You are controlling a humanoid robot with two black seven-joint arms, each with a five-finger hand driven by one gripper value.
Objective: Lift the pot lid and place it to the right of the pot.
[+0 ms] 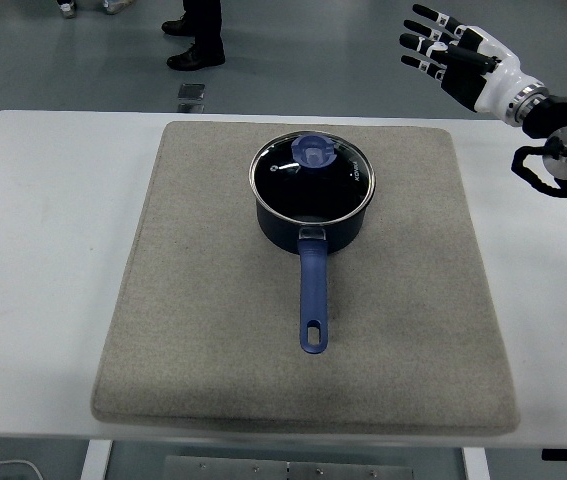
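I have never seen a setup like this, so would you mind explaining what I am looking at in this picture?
This is the view from a camera high on a humanoid robot, looking down over its white table. A grey mat covers most of the table. On it stands a dark blue pot with a long blue handle pointing toward the robot and a glass lid with a blue knob on top. The robot's right hand is raised at the upper right, fingers spread, holding nothing. Its left arm is out of view. A person's legs show at the top.

Lid (312, 170) on pot (311, 215) (robot hand (455, 62) apart).
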